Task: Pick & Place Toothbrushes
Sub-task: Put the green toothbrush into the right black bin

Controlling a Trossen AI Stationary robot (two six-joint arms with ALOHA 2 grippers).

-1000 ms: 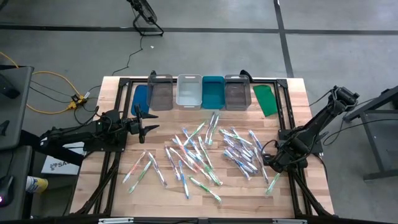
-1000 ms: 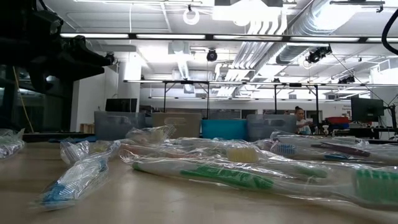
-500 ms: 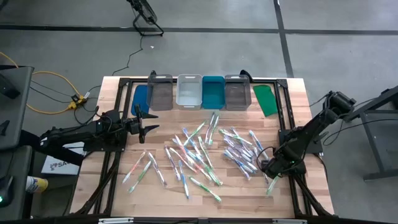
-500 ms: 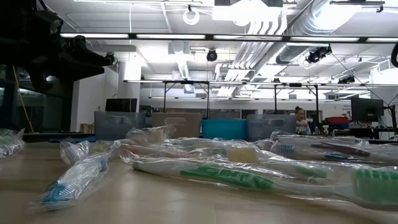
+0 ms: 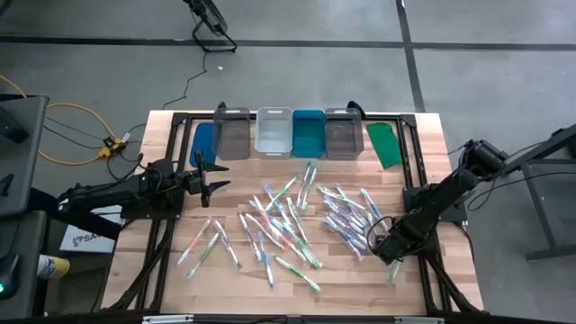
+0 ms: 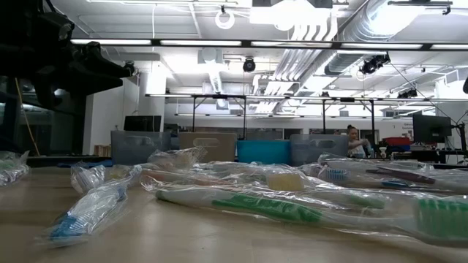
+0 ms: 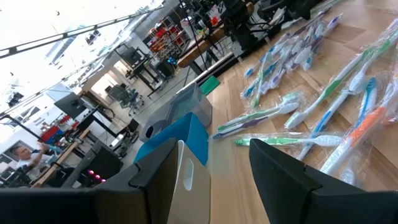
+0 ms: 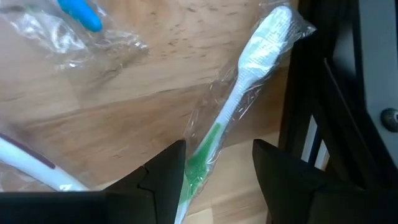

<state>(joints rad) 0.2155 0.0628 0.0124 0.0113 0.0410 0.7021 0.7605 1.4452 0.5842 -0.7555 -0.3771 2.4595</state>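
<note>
From above, the right gripper (image 5: 386, 251) had dropped lower than a second earlier, over a green toothbrush (image 5: 394, 265) at the table's (image 5: 432, 144) right edge. In its wrist view, spread fingers (image 8: 163, 180) straddled that wrapped toothbrush's (image 8: 239, 99) handle, not pinching.

The left gripper (image 5: 219, 184) hovered open.

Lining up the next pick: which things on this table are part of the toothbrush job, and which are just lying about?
Job:
toothbrushes, scattered mid-table
wrapped green toothbrush under the open right gripper
row of bins

Lying about:
blue lid
green lid
yellow cable on the floor
</note>
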